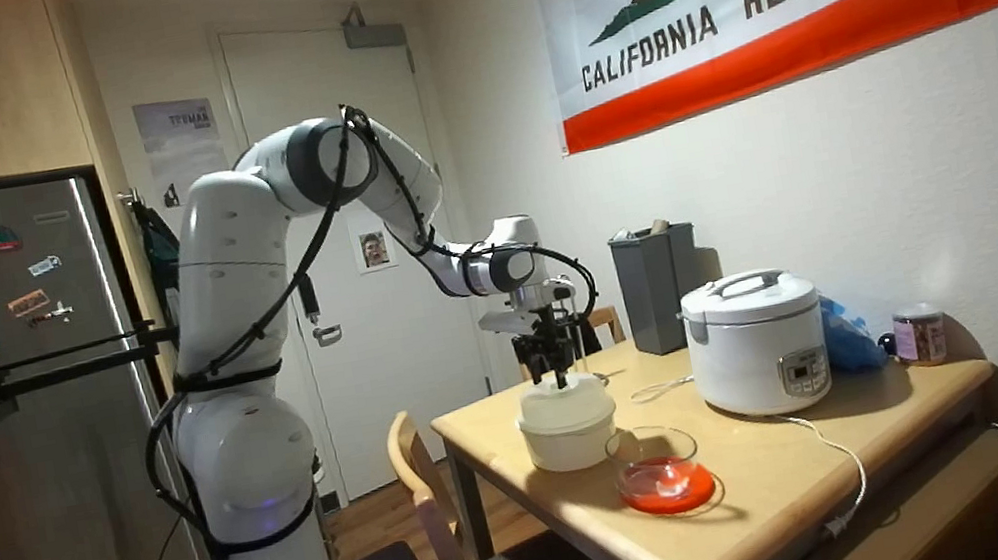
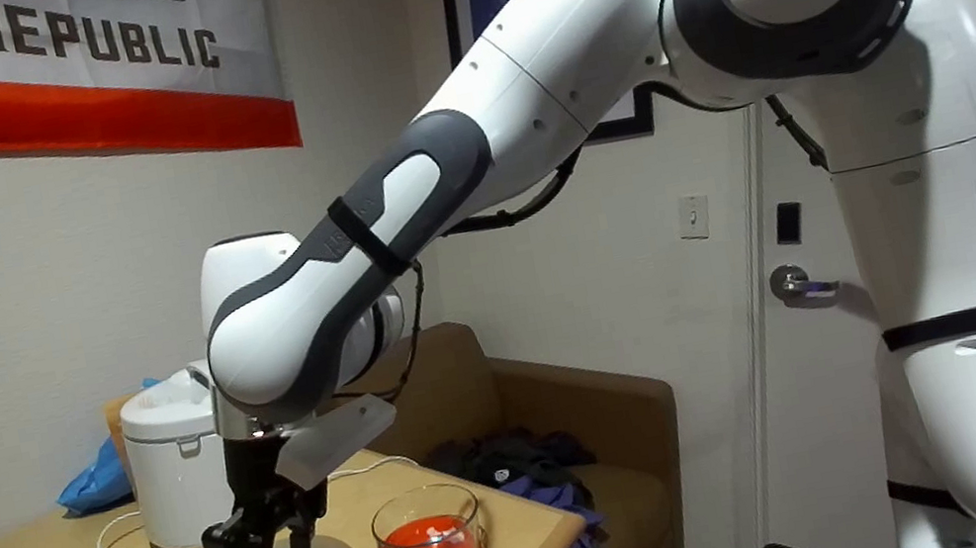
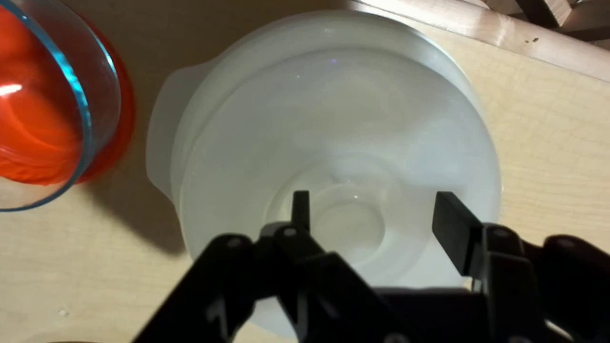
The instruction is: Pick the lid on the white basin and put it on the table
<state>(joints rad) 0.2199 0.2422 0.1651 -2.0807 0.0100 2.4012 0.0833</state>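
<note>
Table (image 1: 758, 492) of pale wood fills the lower right of the frame in an exterior view, and a tall white robot arm (image 1: 223, 265) reaches over it from the left. A white rice cooker (image 1: 746, 360) sits on top, right of centre. A little below the middle of the frame, near the table's edge, I see the white basin (image 1: 573, 448) with its lid (image 1: 571, 408) on. A glass bowl (image 1: 654, 447) stands just beside it, toward the lower right, on a flat red disc (image 1: 678, 491). The gripper (image 3: 371, 214) points down over the lid; in the wrist view its black fingers (image 3: 452, 233) are spread wide, either side of the lid's round middle. Whether the tips touch it, I can't tell.
</note>
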